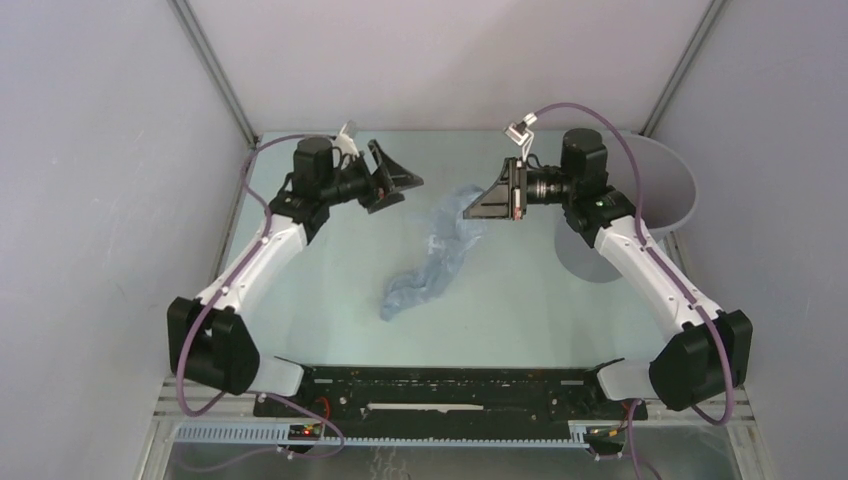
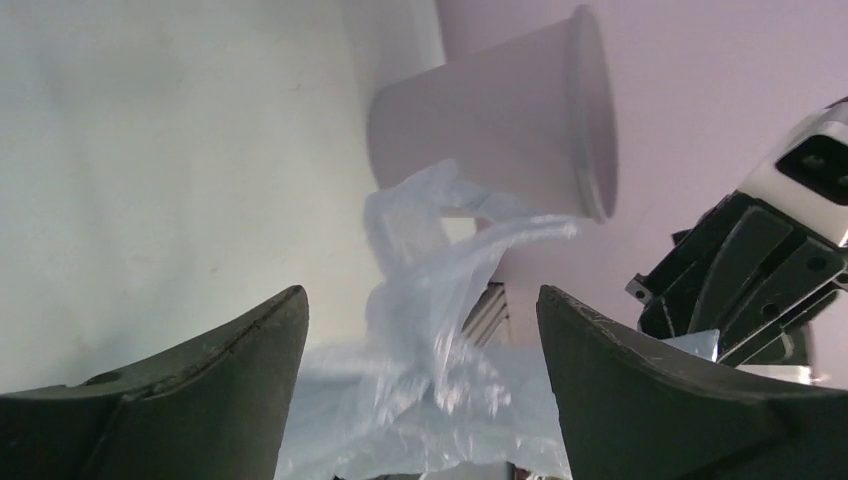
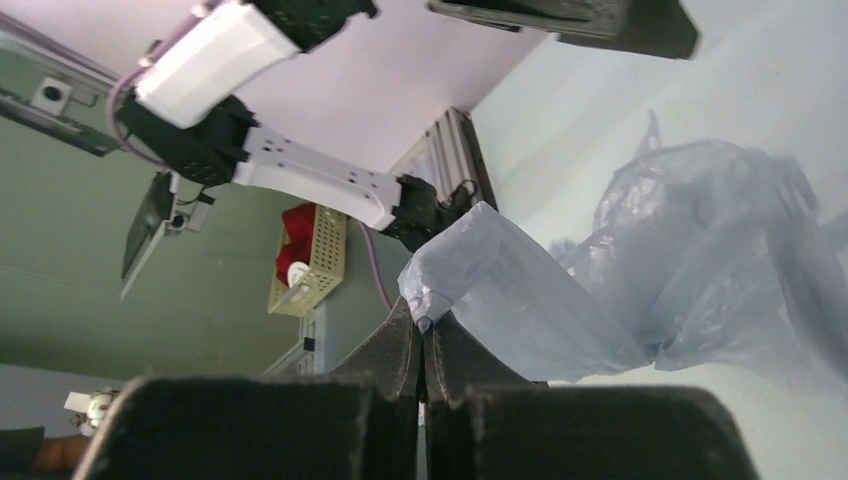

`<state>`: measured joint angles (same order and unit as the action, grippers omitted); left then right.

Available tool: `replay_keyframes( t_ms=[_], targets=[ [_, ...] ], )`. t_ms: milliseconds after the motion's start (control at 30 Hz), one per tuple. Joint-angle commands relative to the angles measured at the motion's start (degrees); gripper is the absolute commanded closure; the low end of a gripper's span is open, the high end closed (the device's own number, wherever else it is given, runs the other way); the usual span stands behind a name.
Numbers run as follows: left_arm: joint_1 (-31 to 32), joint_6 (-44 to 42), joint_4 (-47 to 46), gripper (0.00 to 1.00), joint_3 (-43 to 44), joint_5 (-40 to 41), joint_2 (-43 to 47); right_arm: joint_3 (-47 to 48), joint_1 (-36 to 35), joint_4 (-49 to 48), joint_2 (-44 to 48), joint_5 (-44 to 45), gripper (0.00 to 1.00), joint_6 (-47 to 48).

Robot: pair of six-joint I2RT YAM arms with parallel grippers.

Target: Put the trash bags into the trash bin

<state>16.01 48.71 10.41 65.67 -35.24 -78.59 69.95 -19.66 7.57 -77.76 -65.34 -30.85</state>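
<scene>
The pale-blue trash bag (image 1: pixel 430 265) lies crumpled mid-table, its upper end lifted to the right. My right gripper (image 1: pixel 468 212) is shut on that end. In the right wrist view a bag corner (image 3: pixel 450 280) is pinched between the closed fingertips of the right gripper (image 3: pixel 425 325), and the rest of the bag (image 3: pixel 700 250) trails away. My left gripper (image 1: pixel 395 185) hovers open to the left of the bag, touching nothing. In its wrist view the left gripper (image 2: pixel 420 300) has its jaws wide, with the bag (image 2: pixel 440 380) beyond them. The grey trash bin (image 1: pixel 665 180) (image 2: pixel 490 130) stands at the back right, behind the right arm.
Grey walls close in the table (image 1: pixel 330 270) on the left, back and right. The right arm (image 1: pixel 650 265) crosses in front of the bin. A black rail (image 1: pixel 450 390) with both arm bases runs along the near edge.
</scene>
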Motion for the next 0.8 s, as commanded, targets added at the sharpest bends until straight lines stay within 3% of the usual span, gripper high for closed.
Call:
replay_keyframes(
  t_ms=[0,133,300,400,467,533,633,767],
  targets=[
    [1.3,6.5,-11.1,0.1,7.2,-8.0,-3.2,4.2,0.6,-15.2,1.8,-4.5,1.0,-12.3],
    [2.0,13.5,-22.1,0.07,4.6,-10.4,-4.6,6.9,1.1,-20.0,-0.9,-4.6,1.0,-16.8],
    [2.7,17.4,-27.5,0.07,3.7,-11.5,-5.7,8.8,1.4,-23.4,-2.9,-4.7,1.0,-20.1],
    [2.8,16.5,-27.1,0.17,3.3,-9.6,-4.2,9.6,1.5,-21.2,-3.3,-3.3,1.0,-18.6],
    [2.8,12.0,-21.5,0.19,3.6,-6.0,-1.4,10.9,1.6,-16.9,-3.3,-1.9,1.0,-15.9],
    [2.8,2.7,-10.1,0.12,6.2,-0.4,1.4,12.8,1.6,-11.2,-3.4,-0.4,1.0,-12.2],
    [3.9,-11.0,8.8,0.04,12.1,14.2,5.1,16.0,1.5,-1.2,-3.4,2.4,1.0,-5.7],
    [6.1,-20.1,15.6,0.03,13.7,21.9,8.3,17.0,1.5,2.1,-3.9,2.9,1.0,-4.2]
  ],
)
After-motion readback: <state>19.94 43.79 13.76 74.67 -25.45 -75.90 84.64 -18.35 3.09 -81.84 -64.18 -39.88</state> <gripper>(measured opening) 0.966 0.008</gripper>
